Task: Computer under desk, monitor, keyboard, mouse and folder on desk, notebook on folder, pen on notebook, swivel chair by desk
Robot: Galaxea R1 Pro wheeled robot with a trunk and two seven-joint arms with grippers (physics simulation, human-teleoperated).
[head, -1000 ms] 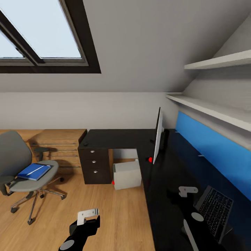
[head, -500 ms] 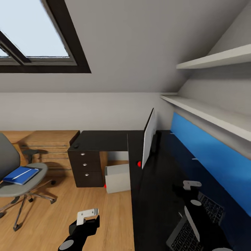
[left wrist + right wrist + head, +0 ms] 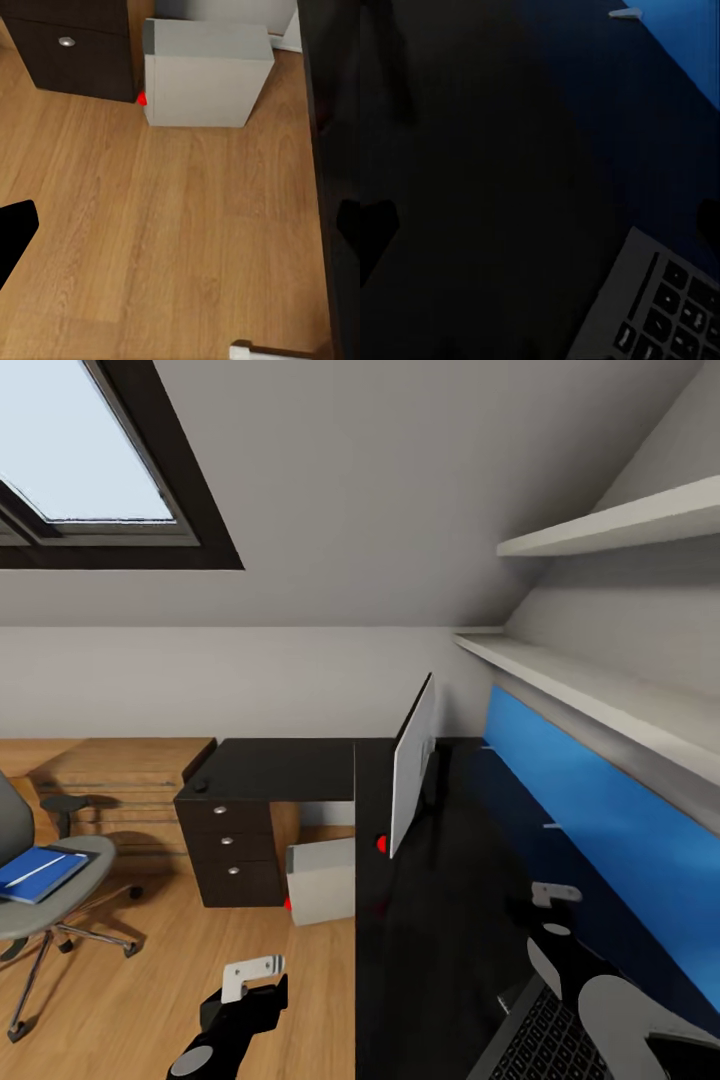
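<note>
The black desk [image 3: 300,770] carries the monitor [image 3: 412,755], which stands edge-on to me. The keyboard [image 3: 545,1040] lies at the desk's near end under my right arm, and its corner [image 3: 660,307] shows in the right wrist view. A dark mouse [image 3: 200,785] sits on the far left wing. The grey computer [image 3: 320,880] [image 3: 206,71] stands under the desk. At the left, the swivel chair [image 3: 60,885] holds the blue folder [image 3: 22,878] with a white pen [image 3: 38,867] on it. The notebook is out of view. My left gripper [image 3: 262,992] hangs open over the floor. My right gripper [image 3: 552,920] is open above the desktop.
A dark drawer unit [image 3: 230,850] stands left of the computer, with a wooden dresser [image 3: 110,780] behind it. A blue wall panel [image 3: 600,830] and white shelves [image 3: 600,700] line the desk's right side. Wood floor [image 3: 180,225] lies between me and the chair.
The camera has moved, so the chair, drawers, computer and monitor have slid left in the view and the keyboard has slid down. The left arm holds the same pose, but the right arm has moved.
</note>
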